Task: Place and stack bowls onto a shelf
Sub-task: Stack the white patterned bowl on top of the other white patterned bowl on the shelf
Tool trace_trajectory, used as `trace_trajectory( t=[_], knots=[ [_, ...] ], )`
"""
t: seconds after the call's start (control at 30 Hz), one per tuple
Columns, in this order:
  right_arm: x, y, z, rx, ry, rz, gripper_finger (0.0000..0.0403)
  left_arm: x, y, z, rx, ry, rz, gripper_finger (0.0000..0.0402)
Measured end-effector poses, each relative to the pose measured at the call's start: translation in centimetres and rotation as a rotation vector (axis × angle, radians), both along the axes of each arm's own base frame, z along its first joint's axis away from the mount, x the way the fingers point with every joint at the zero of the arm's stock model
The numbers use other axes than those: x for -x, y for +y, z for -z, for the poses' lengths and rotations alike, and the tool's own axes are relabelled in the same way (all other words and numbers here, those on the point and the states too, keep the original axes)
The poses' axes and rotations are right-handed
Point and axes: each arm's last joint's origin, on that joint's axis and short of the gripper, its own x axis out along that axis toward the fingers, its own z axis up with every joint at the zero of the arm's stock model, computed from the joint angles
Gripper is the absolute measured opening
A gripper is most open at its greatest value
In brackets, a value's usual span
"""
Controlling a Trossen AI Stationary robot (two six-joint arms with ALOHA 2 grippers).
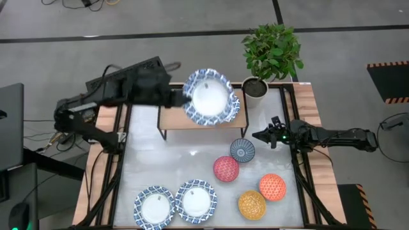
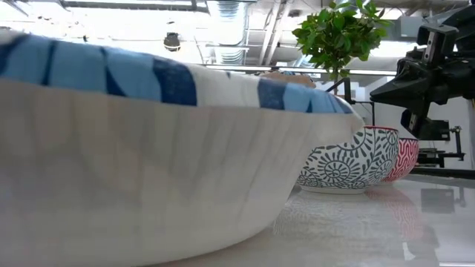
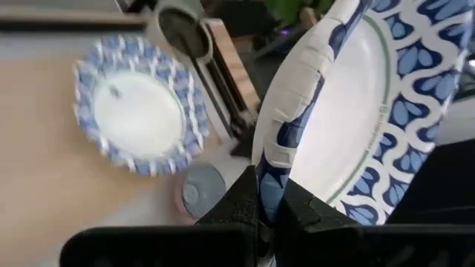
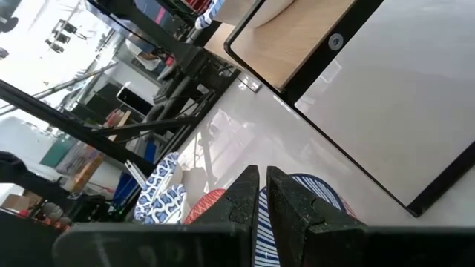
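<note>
Your left claw (image 3: 269, 211) pinches the rim of a wide blue-and-white bowl (image 1: 208, 96), its white centre bare but for a small mark, above the shelf (image 1: 172, 118). The left wrist view shows a second wide bowl (image 3: 139, 115) lying beyond the claw. Your right claw (image 4: 261, 194), pressed together, hovers beside the grey-blue bowl (image 1: 242, 150) on the desk (image 1: 166, 166).

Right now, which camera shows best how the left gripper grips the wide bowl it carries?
The left wrist view: the left gripper is shut on the rim of the tilted wide bowl, edge-on. The high view shows that bowl over the shelf, its grip hidden. The low and right wrist views show neither.
</note>
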Motion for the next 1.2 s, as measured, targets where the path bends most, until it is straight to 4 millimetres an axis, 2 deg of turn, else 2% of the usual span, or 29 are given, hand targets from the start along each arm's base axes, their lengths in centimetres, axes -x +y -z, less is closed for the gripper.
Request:
trace_trajectory(
  t=[0.17, 0.4, 0.6, 0.8, 0.93, 1.07, 1.2],
  knots=[
    [0.0, 0.0, 0.0, 0.0, 0.0, 0.0, 0.0057, -2.5, 3.8, 0.4, 0.031, 0.056, 0.112, 0.0],
    [0.0, 0.0, 0.0, 0.0, 0.0, 0.0, 0.0057, -4.8, 8.5, 3.6, 0.104, 0.247, 0.16, 0.0],
    [0.0, 0.0, 0.0, 0.0, 0.001, 0.0, 0.0057, -6.4, 11.4, 6.4, 0.1, 0.337, 0.16, 0.0],
    [0.0, 0.0, 0.0, 0.001, 0.001, 0.002, 0.0057, -7.4, 13.6, 9.0, 0.112, 0.417, 0.126, 0.0],
    [0.0, 0.0, 0.0, 0.001, 0.001, 0.003, 0.0057, -8.4, 14.2, 10.4, 0.15, 0.428, 0.158, 0.0],
    [0.0, 0.0, 0.0, 0.004, 0.0, 0.005, 0.0057, -9.2, 14.5, 11.5, 0.18, 0.422, 0.192, 0.0],
    [0.0, 0.0, 0.0, 0.004, 0.001, 0.005, 0.0057, -9.3, 14.5, 11.5, 0.175, 0.412, 0.194, 0.0]
  ],
)
